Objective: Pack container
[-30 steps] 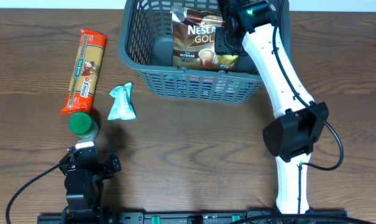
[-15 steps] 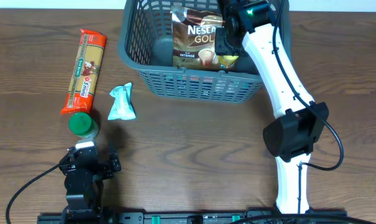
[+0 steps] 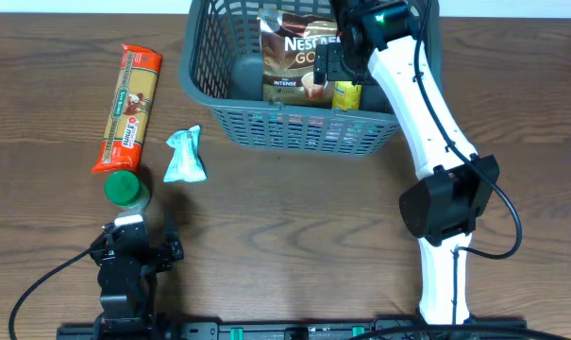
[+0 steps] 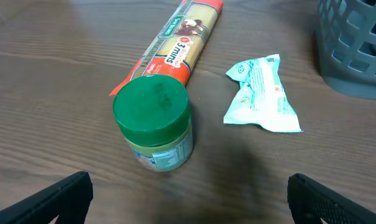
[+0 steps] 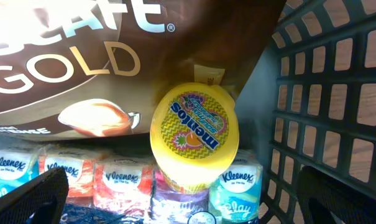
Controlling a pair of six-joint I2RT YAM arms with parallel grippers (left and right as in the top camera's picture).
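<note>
Wide counter (image 3: 294, 217), and at its far edge sits the container (image 3: 294, 127), already part-filled. The right claw (image 3: 330, 68) hangs inside it, fingers spread wide, gripping nothing. The coffee bag (image 3: 299, 57) stands propped, probably to save floor space. Off to the left lie the pasta packet (image 3: 129, 109), the green-lidded jar (image 4: 153, 127) and a pale blue pouch (image 4: 262, 93), with the left claw (image 4: 191, 196) open and empty nearby. Smallest is the yellow Mentos tub (image 5: 194, 134), upright by the tissue packs (image 5: 116, 180).

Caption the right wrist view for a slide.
Open right gripper over yellow Mentos tub, Kleenex packs and Nescafe Gold pouch inside the grey container.
</note>
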